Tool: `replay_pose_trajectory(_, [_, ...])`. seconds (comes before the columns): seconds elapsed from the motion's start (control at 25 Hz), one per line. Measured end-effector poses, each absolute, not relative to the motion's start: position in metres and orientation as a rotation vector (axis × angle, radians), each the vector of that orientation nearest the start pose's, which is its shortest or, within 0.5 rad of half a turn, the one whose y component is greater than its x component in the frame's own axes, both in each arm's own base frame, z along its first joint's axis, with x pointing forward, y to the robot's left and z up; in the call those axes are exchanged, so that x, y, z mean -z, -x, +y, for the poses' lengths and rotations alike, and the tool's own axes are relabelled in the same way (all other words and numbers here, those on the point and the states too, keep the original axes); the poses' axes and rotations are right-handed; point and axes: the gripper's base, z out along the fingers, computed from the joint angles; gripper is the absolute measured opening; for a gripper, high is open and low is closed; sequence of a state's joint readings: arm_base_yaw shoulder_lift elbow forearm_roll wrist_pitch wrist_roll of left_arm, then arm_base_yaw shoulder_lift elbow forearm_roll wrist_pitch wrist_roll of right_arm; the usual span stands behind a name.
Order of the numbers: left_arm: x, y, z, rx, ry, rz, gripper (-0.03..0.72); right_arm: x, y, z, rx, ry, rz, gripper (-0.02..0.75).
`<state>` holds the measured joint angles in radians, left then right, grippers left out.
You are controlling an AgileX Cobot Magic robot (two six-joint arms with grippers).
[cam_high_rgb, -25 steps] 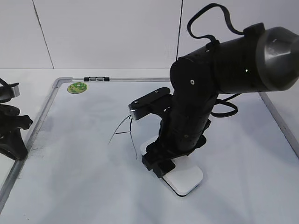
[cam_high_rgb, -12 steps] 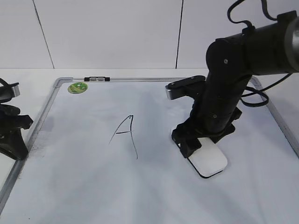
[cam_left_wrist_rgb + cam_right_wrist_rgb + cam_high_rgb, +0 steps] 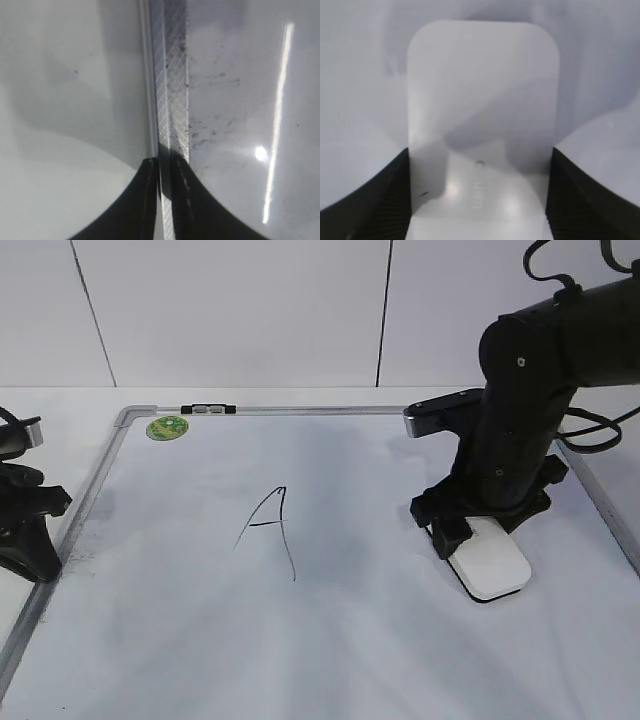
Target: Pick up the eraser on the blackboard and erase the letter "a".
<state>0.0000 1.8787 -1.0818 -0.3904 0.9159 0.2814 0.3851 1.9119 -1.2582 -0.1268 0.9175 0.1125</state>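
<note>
- The right hand (image 3: 462, 537) was closed on the eraser (image 3: 489, 562); its two black fingers (image 3: 385, 200) pressed against both long sides of the white block, as the right wrist view showed.
- The eraser lay flat on the blackboard (image 3: 180, 640), in the right part of the board, near the right frame edge but apart from it.
- In the right wrist view the eraser (image 3: 482, 100) pointed away from the camera, and its rounded far corners were clear of the fingers.
- The black right arm (image 3: 520, 410) came in from the upper right corner of the exterior view and bent down to the eraser.
- A tall angular letter "A" (image 3: 268, 530) in thin black marker stood near the middle of the board, well apart from the eraser and to the left of it.
- No lowercase "a" showed anywhere on the board.
- A small round green magnet (image 3: 166, 427) was stuck near the upper left corner of the board, just beside a small black clip (image 3: 208, 409) on the top frame.
- The left hand (image 3: 25, 530) was at the left edge of the exterior view, over the left frame of the board.
- In the left wrist view the two dark fingertips (image 3: 145, 200) sat close together with only a thin gap, and the edge of the board's frame was between them; the silver frame strip (image 3: 172, 90) ran straight up from them.
- Dark marker dust lay on the board beside that frame strip.
- The board rested on a white desk (image 3: 60, 405) in front of a white panel wall (image 3: 230, 310).
</note>
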Motion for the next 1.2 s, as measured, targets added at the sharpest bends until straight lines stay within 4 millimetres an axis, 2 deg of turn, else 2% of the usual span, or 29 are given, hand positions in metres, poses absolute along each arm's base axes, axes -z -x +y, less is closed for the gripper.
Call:
replay_pose_trajectory(0.32, [-0.147, -0.325, -0.027, 0.483, -0.05, 3.117, 0.056, -0.184, -0.332, 0.11, 0.238, 0.547, 2.983, 0.554])
replay_pose_trajectory(0.6, [-0.147, -0.325, -0.027, 0.483, -0.05, 3.117, 0.055, -0.227, -0.319, 0.099, 0.243, 0.5, 2.921, 0.554])
replay_pose_trajectory(0.8, [-0.147, -0.325, -0.027, 0.483, -0.05, 3.117, 0.056, -0.245, -0.318, 0.071, 0.246, 0.367, 2.911, 0.554])
replay_pose_trajectory(0.96, [-0.147, -0.325, -0.027, 0.483, -0.05, 3.117, 0.056, -0.247, -0.322, 0.043, 0.25, 0.233, 2.931, 0.554])
replay_pose_trajectory(1.2, [-0.147, -0.325, -0.027, 0.484, -0.05, 3.118, 0.056, -0.247, -0.327, 0.012, 0.196, 0.05, 2.929, 0.554])
